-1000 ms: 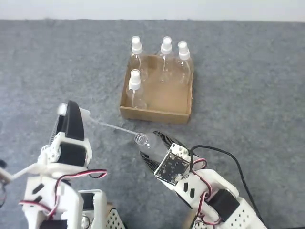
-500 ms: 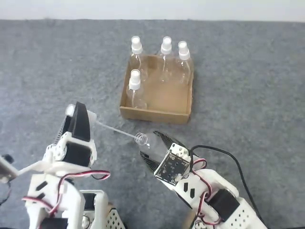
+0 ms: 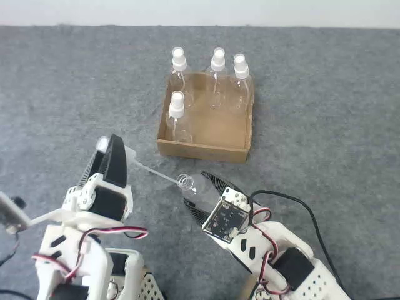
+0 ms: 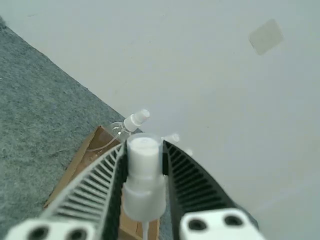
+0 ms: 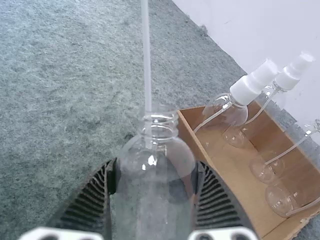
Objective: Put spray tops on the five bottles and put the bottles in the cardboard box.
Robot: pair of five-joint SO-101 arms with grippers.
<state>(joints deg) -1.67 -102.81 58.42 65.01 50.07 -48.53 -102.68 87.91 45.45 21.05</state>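
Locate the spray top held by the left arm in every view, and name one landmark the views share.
High view: spray top in the left gripper, left of centre, its tube slanting to the bottle's neck.
Left wrist view: low centre, clamped between the fingers.
Right wrist view: its tube, descending into the held bottle's neck.
Shared landmark: the cardboard box.

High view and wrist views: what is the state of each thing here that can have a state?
cardboard box: open, holding four bottles.
four boxed bottles: upright, spray tops on.
fifth bottle: uncapped, outside the box.
spray top: not seated, its tube at the fifth bottle's neck.
left hand: shut on the spray top.
right hand: shut on the fifth bottle.
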